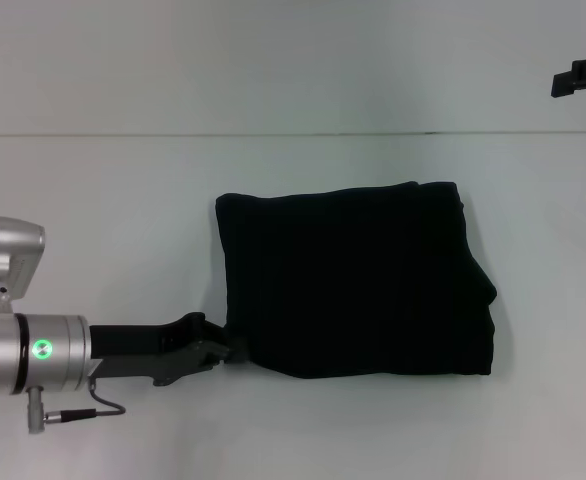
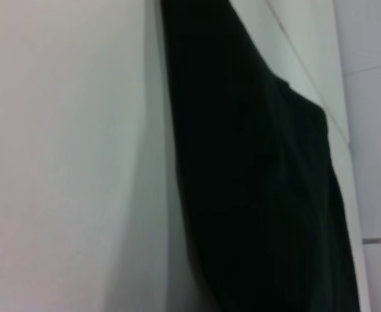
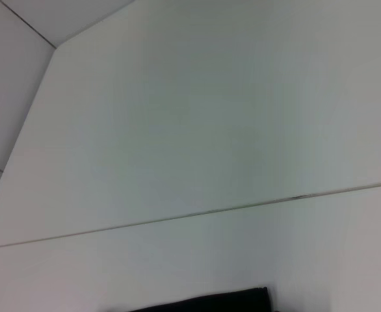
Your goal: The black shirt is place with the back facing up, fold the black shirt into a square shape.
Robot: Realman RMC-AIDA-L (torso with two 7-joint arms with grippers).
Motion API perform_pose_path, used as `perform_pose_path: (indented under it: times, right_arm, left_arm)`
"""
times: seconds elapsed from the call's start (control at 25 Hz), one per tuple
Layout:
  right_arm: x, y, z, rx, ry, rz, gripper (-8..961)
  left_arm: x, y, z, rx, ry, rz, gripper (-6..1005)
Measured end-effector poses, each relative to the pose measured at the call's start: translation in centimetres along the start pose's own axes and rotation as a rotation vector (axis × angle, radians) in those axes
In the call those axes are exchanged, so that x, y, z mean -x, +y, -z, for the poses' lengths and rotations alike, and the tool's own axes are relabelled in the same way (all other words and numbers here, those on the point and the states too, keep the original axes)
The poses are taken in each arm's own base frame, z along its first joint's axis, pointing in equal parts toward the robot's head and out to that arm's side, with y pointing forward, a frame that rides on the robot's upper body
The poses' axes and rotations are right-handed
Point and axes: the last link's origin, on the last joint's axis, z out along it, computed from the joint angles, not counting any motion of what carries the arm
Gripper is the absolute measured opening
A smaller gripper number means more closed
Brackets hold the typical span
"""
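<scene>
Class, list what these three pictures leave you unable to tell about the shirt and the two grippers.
- Left gripper, head view: its tips meet the black shirt at the near left corner; black on black hides whether they pinch cloth.
- Right gripper: only its tips show, at the top right edge of the head view; the right wrist view shows mostly the white table.
- Shirt layers and lettering: hidden by the top fold.
- Left wrist view: the shirt is blurred and cut by the frame edge.
</scene>
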Motion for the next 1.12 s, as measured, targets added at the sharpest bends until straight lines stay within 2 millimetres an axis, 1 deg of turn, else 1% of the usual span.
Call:
perform_pose_path:
  times: [0.08, 0.28, 0.4, 0.52, 0.56, 0.68, 0.72, 0.76, 0.84, 0.88, 0.92, 1.0, 1.08, 1.12]
  right_arm:
    - [0.0, 0.0, -0.1, 0.003, -0.001, 0.002, 945]
    - [-0.1, 0.1, -0.1, 0.007, 0.000, 0.010, 945]
    - [0.0, 0.1, 0.0, 0.021, -0.013, 0.033, 945]
    - [0.0, 0.5, 0.2, 0.078, -0.042, 0.073, 945]
    - [0.0, 0.6, 0.2, 0.095, -0.051, 0.081, 945]
    - [-0.4, 0.5, 0.7, 0.159, -0.088, 0.116, 945]
    - [-0.6, 0.4, 0.9, 0.177, -0.105, 0.135, 945]
    - [-1.0, 0.2, 1.1, 0.200, -0.124, 0.158, 945]
    - [-2.0, -0.3, 1.5, 0.247, -0.177, 0.219, 945]
    - [-3.1, -0.6, 1.4, 0.280, -0.220, 0.288, 945]
    - [-3.9, -0.9, 1.4, 0.293, -0.252, 0.335, 945]
    - [-6.6, -1.8, 0.9, 0.303, -0.325, 0.481, 945]
    - [-9.3, -3.0, 0.4, 0.281, -0.373, 0.560, 945]
    - [-10.2, -3.4, 0.3, 0.269, -0.387, 0.571, 945]
  left_arm:
    - [0.1, -0.4, 0.3, -0.024, -0.007, 0.001, 37]
    - [0.0, -0.7, 0.8, -0.041, -0.019, -0.014, 39]
    - [-0.3, -0.8, 1.7, -0.072, -0.050, -0.044, 39]
    - [-1.0, -0.4, 3.3, -0.074, -0.050, -0.088, 40]
    - [-1.1, -0.3, 3.8, -0.066, -0.054, -0.102, 69]
    - [-1.8, 0.4, 6.3, -0.045, -0.042, -0.188, 158]
    - [-1.9, 0.5, 6.7, -0.043, -0.030, -0.217, 187]
    - [-2.1, 0.6, 7.3, -0.037, -0.010, -0.260, 217]
    - [-2.5, 0.9, 8.3, -0.008, 0.049, -0.390, 309]
    - [-2.5, 1.0, 8.2, 0.010, 0.068, -0.465, 355]
    - [-2.5, 1.2, 8.1, 0.027, 0.087, -0.552, 401]
    - [-2.7, 1.7, 7.2, 0.053, 0.104, -0.703, 477]
    - [-3.1, 2.3, 6.3, 0.063, 0.106, -0.789, 536]
    - [-3.4, 2.8, 5.9, 0.069, 0.102, -0.824, 565]
